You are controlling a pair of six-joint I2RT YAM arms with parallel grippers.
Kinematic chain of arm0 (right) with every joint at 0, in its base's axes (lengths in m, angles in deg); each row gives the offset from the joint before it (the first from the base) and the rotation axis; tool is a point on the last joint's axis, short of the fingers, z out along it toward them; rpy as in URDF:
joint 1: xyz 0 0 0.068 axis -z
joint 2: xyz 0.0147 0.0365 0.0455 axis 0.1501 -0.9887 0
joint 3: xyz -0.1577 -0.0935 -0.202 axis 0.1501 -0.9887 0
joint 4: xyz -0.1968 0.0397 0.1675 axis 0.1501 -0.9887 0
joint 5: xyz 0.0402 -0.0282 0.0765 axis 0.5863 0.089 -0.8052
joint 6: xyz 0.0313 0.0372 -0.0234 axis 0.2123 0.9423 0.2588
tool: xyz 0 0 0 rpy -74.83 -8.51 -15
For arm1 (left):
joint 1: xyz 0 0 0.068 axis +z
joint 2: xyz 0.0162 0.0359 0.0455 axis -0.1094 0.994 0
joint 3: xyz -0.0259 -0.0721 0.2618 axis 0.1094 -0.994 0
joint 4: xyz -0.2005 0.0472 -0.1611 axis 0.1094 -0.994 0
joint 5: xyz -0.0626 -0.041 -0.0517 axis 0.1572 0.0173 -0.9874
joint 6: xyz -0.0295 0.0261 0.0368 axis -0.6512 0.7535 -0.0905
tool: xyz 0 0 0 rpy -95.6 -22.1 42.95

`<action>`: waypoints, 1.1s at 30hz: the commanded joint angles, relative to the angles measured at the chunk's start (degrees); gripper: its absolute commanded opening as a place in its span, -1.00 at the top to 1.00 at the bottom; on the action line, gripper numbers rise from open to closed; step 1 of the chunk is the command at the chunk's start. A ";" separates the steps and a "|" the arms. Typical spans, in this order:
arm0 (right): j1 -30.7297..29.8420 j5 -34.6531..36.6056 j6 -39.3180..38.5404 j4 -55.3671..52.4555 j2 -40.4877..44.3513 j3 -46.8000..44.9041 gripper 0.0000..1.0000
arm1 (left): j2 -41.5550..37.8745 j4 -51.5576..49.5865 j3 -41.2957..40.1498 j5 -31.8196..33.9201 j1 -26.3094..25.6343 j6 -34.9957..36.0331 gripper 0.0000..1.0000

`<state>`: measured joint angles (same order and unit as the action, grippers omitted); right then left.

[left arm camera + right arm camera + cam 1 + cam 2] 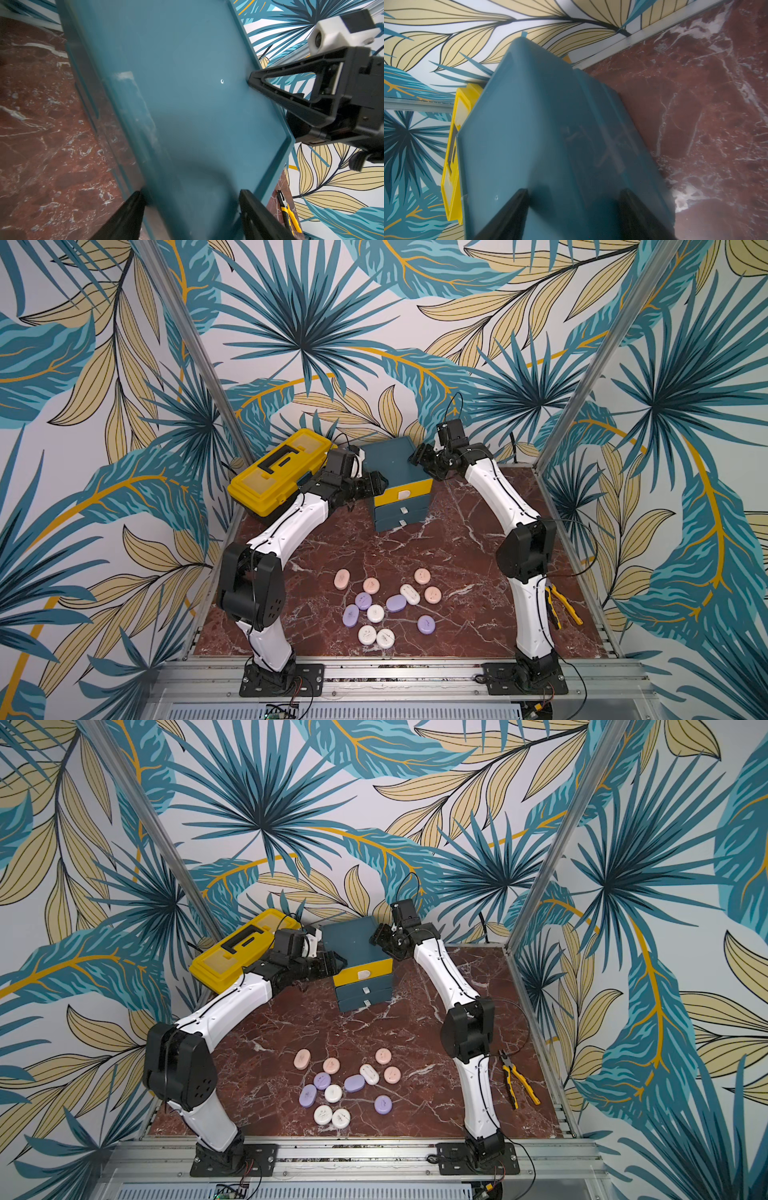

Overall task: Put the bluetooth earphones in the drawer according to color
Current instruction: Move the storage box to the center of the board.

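Wide marble surface, and the yellow toolbox crowds the drawer chest at the back, with no drawer pulled out that we can see. Our left gripper and right gripper flank it, fingers spread and pinching nothing. Nothing is sorted: twelve bluetooth earphones lie mixed up front. Pliers sit off beside the right arm.

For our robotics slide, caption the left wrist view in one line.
The left gripper, jaws spread, straddles an edge of the teal chest; the right gripper sits at the opposite edge.
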<state>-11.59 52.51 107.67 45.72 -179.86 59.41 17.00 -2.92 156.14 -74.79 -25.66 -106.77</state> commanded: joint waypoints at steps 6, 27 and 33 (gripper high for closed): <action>-7.38 -10.88 2.87 -4.39 -7.39 5.72 -0.46 | -2.09 4.72 -1.43 -9.21 1.09 1.01 -0.53; -7.37 13.98 -1.65 -4.77 19.95 -16.74 -0.95 | -5.70 0.99 -3.06 -9.24 1.07 1.95 -0.67; -6.40 15.10 -0.91 -1.89 27.14 -26.42 -0.99 | -5.51 1.41 -4.71 -9.62 1.01 1.95 -0.62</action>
<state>-18.43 65.40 106.16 42.38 -153.67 36.75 12.98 -3.97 153.10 -82.27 -24.17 -105.66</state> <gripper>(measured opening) 0.992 0.809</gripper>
